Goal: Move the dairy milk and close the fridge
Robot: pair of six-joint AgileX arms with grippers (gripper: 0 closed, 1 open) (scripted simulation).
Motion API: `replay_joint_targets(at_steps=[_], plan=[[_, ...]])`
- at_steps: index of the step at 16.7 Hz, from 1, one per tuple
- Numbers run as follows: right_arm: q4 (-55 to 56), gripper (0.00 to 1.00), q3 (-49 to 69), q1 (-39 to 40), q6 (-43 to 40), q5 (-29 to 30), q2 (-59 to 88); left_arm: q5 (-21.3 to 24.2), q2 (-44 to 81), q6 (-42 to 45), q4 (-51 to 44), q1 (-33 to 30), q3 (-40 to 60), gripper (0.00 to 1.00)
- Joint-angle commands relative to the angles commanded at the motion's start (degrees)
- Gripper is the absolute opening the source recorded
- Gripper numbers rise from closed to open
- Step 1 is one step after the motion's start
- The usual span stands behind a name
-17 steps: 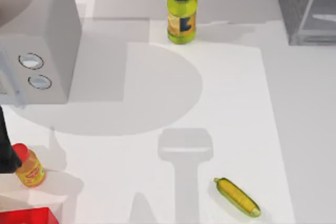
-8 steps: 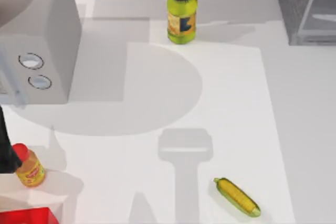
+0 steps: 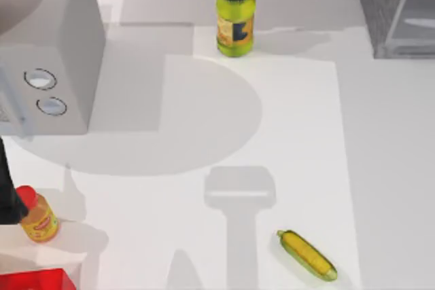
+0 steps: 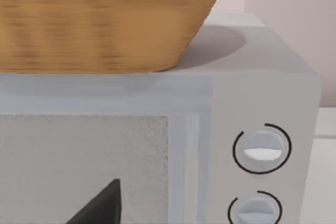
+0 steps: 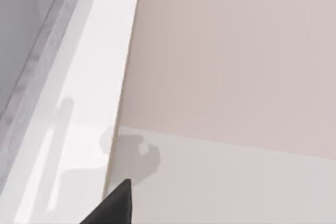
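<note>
The dairy milk is out of view. The fridge [image 3: 397,8] is a dark grey speckled box with a pale glassy panel at the table's far right corner; its speckled edge [image 5: 29,82] also runs past in the right wrist view. My left arm [image 3: 7,195] is a dark shape at the left edge of the table. My left gripper [image 4: 100,208] faces a light grey box with two round dials [image 4: 261,150]. My right gripper [image 5: 111,205] faces a pale wall and a white ledge beside the fridge.
The dial box [image 3: 47,52] fills the far left, with a wicker basket [image 4: 105,19] on top. A yellow-green bottle [image 3: 235,18] stands at the back centre. A corn cob [image 3: 307,255] lies front right. A red-capped orange bottle [image 3: 37,216] and a red block [image 3: 37,280] sit front left.
</note>
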Motion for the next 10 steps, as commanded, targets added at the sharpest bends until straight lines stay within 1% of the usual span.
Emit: replay_joint_targets(at_steps=[3, 5, 7, 10], plan=[[8.72, 1.0, -1.62, 6.76, 13.16, 2.95, 0.05, 0.0, 0.0, 0.0, 0.0, 0.0, 0.0, 1.0], [11.89, 1.0, -2.87, 9.87, 19.36, 4.55, 0.27, 0.0, 0.0, 0.0, 0.0, 0.0, 0.0, 1.0], [13.32, 1.0, -3.87, 11.76, 23.18, 5.62, 0.51, 0.0, 0.0, 0.0, 0.0, 0.0, 0.0, 1.0], [13.56, 1.0, -4.27, 12.37, 24.45, 6.0, 0.63, 0.0, 0.0, 0.0, 0.0, 0.0, 0.0, 1.0]])
